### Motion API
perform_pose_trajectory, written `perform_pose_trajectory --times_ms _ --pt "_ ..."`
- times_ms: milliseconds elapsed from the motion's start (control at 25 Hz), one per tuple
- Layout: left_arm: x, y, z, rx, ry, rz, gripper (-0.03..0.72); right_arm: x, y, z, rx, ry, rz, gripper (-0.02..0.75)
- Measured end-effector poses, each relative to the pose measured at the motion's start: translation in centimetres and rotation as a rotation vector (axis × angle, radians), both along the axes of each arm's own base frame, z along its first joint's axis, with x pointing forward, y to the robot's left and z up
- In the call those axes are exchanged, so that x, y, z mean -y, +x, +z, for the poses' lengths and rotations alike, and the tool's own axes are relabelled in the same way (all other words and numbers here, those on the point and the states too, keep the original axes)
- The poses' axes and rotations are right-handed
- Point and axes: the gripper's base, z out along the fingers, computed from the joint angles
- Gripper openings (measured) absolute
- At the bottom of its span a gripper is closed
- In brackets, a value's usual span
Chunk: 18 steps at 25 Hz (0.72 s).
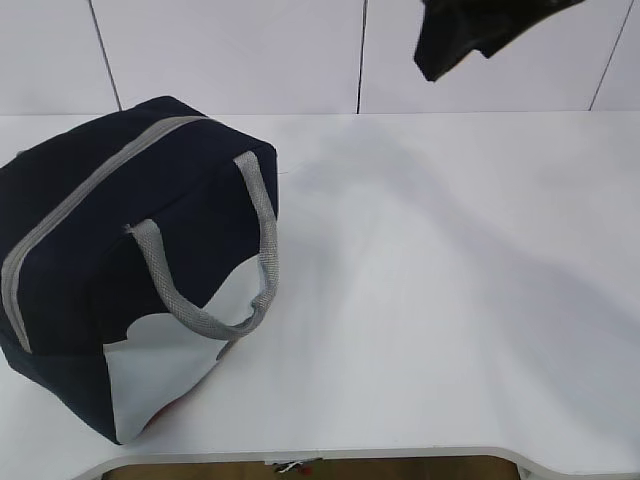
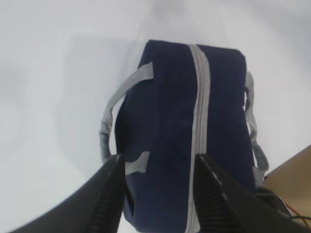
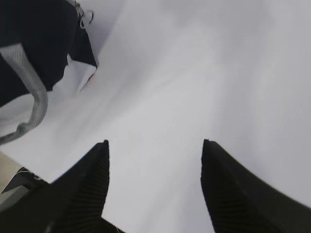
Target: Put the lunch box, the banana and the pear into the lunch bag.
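The navy lunch bag (image 1: 120, 250) stands on the left of the white table, its grey zipper (image 1: 90, 190) drawn shut along the top and its grey handles (image 1: 265, 240) hanging down the side. My left gripper (image 2: 158, 162) hovers open above the bag (image 2: 194, 126), with nothing between its fingers. My right gripper (image 3: 154, 145) is open over bare table, the bag (image 3: 34, 43) off to its upper left. A dark part of the right arm (image 1: 480, 35) shows at the top of the exterior view. The lunch box, the banana and the pear are out of view.
The white table (image 1: 450, 280) stretches to the right of the bag. Its front edge (image 1: 300, 458) runs along the bottom, and white wall panels stand behind. A wooden surface (image 2: 291, 174) shows past the table edge by the bag.
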Motion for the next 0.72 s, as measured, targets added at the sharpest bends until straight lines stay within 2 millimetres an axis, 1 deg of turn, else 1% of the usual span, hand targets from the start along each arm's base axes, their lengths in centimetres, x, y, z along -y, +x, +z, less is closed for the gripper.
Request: perform_pose_trajectory --times_ms 80,200,240,480,600,680,720 --pt "-0.7 -2.4 1.9 0.07 -0.009 0.008 0.341 1.1 -2.0 0.5 0.007 -0.006 -0.002 0.48" --pt "-1.6 -5.9 4.1 0.165 -0.024 0.014 0.333 2.6 -4.7 0.3 0.004 -0.026 -0.006 0.481" --pt "-1.9 -7.1 4.7 0.199 -0.032 0.015 0.333 3.0 -5.5 0.0 -0.006 -0.033 -0.006 0.481" --pt "-3.6 -14.0 7.6 0.38 -0.077 0.018 0.323 5.8 -11.2 -0.8 -0.001 -0.031 -0.01 0.48" --pt "-4.4 -17.3 7.7 0.443 -0.092 0.018 0.312 7.2 -14.1 -0.8 0.027 -0.015 -0.013 0.481" --pt "-4.9 -19.3 6.9 0.459 -0.096 0.018 0.308 8.1 -15.9 -0.8 0.056 -0.001 -0.014 0.481" --pt "-5.1 -20.0 6.4 0.461 -0.097 0.018 0.307 8.6 -16.9 -0.6 0.076 0.009 -0.014 0.481"
